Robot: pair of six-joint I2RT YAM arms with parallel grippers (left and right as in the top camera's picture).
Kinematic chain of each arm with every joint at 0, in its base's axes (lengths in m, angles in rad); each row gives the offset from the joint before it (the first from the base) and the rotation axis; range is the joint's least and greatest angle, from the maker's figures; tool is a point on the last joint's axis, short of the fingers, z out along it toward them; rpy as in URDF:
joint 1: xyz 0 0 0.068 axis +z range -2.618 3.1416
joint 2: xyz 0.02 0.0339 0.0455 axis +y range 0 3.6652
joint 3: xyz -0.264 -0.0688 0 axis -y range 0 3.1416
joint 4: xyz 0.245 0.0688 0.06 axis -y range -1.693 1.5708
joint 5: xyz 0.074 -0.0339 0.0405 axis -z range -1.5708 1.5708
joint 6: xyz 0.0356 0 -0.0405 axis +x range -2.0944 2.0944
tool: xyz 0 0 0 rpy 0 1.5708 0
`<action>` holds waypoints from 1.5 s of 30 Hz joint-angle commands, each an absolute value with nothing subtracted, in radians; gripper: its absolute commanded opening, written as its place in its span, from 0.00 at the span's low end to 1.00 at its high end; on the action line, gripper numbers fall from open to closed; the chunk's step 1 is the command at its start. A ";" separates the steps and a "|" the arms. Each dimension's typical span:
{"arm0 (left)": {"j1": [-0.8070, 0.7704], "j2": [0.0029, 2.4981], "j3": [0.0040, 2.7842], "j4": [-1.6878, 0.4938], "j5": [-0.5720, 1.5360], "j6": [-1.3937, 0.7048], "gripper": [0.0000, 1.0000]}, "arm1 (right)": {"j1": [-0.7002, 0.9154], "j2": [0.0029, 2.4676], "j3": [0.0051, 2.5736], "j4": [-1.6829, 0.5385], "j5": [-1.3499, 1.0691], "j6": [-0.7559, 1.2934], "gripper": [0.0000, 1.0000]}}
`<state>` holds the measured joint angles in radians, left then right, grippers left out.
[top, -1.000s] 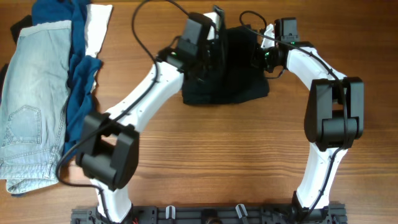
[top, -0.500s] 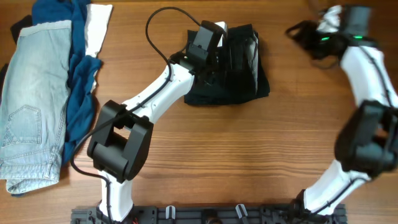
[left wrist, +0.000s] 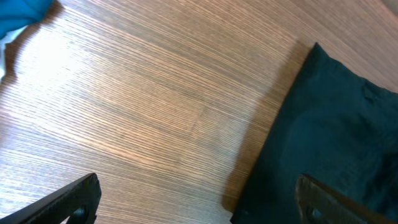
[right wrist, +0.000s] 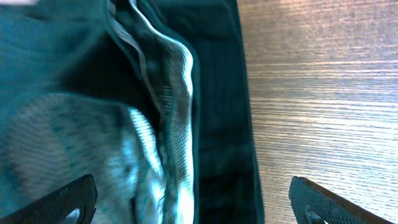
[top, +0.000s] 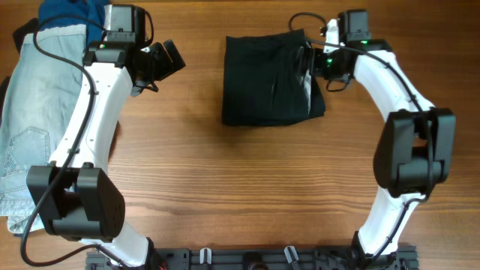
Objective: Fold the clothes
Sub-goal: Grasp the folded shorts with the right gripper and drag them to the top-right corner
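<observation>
A black garment point(top: 268, 84) lies folded into a rough square at the table's back centre. My left gripper point(top: 161, 64) hovers open over bare wood to its left; the left wrist view shows its left edge point(left wrist: 336, 124) and nothing between the fingers point(left wrist: 68, 202). My right gripper point(top: 310, 66) stands open above the garment's right edge. In the right wrist view the pale grey lining point(right wrist: 158, 124) runs between the wide-spread fingers point(right wrist: 336, 202), which are not closed on it. Light-blue jeans point(top: 37, 127) and a dark-blue piece point(top: 71, 9) lie at the far left.
The pile of other clothes fills the table's left edge, close behind my left arm. Bare wood table point(top: 247, 187) stretches in front of the black garment. A strip of blue cloth point(left wrist: 18, 12) shows in the left wrist view's top left corner.
My left arm has swung left off the black garment toward the pile. My right arm went out to the far right and came back to the garment's right edge. Both grippers have opened.
</observation>
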<state>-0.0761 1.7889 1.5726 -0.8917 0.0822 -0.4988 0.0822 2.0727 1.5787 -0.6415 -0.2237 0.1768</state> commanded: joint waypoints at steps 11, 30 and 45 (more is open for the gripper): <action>-0.075 1.823 1.575 -0.886 0.065 -0.452 1.00 | 0.134 2.233 1.572 -0.535 -0.079 0.133 0.58; -0.075 1.832 1.575 -0.872 0.065 -0.453 1.00 | -0.360 2.233 1.573 -0.435 -0.204 0.652 0.04; -0.075 1.832 1.575 -0.864 0.066 -0.453 1.00 | -0.442 2.231 1.573 -0.136 -0.398 1.120 0.04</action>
